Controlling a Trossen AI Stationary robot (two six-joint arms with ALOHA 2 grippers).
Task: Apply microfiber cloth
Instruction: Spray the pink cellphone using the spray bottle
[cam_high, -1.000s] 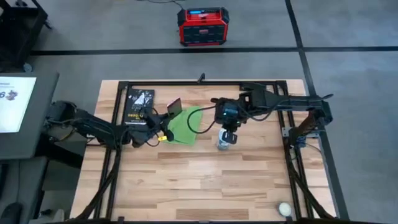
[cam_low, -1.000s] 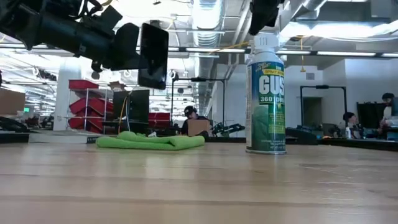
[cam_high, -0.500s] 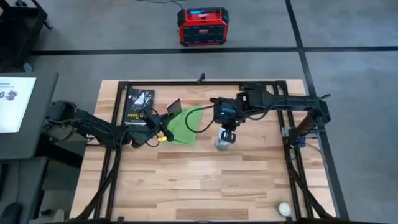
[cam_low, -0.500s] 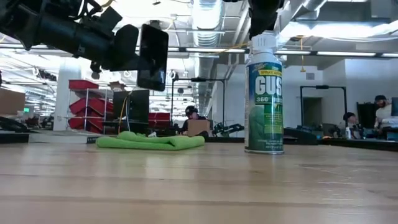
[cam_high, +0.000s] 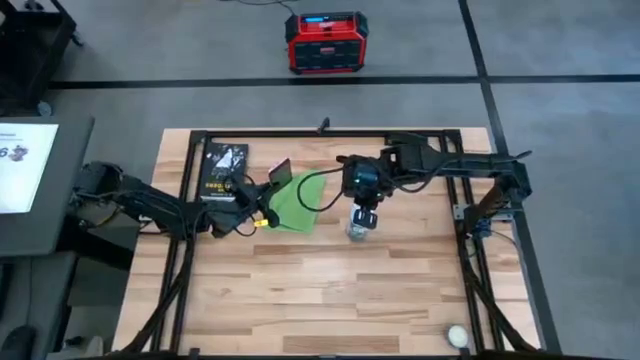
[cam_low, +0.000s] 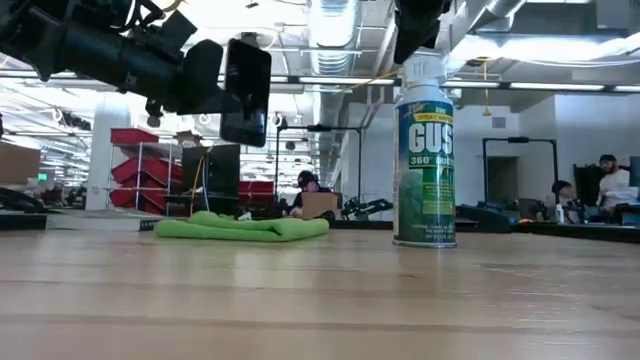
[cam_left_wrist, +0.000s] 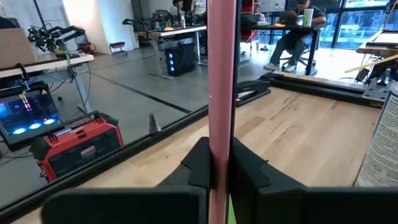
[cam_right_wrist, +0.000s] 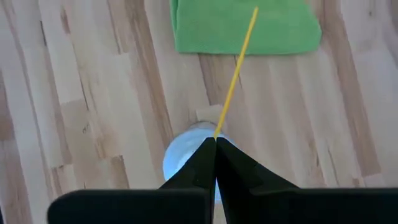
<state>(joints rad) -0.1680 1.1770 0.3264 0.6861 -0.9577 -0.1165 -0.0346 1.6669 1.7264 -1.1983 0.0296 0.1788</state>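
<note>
**Cloth lies flat while the left arm holds a phone**

Pale wooden planks make up the worktop (cam_high: 300, 290), which stands on a grey floor with a red and black box (cam_high: 326, 42) beyond its far edge. Through the low view a large workshop shows behind, with red bins and seated people far off.

Toward the far middle of the worktop lies the microfiber cloth (cam_high: 300, 203), bright lime green, folded and flat on the wood, touched by neither arm. A black book with yellow lettering (cam_high: 224, 170) lies just beside it, on the left arm's side.

The left gripper (cam_high: 262, 190) hangs above the near-left edge of the cloth, clenched on a phone (cam_low: 246, 90) held upright and edge-on, clear of the worktop. In the left wrist view the phone's thin pink edge rises between the two dark fingers (cam_left_wrist: 249, 171).

The right gripper (cam_right_wrist: 215, 146) sits over the top of a spray can (cam_low: 424, 150), which stands upright on the worktop to the right of the cloth and apart from it. Its fingers are pressed together above a thin yellow straw (cam_right_wrist: 237, 68) that slants up from the can's top toward the cloth.
</note>
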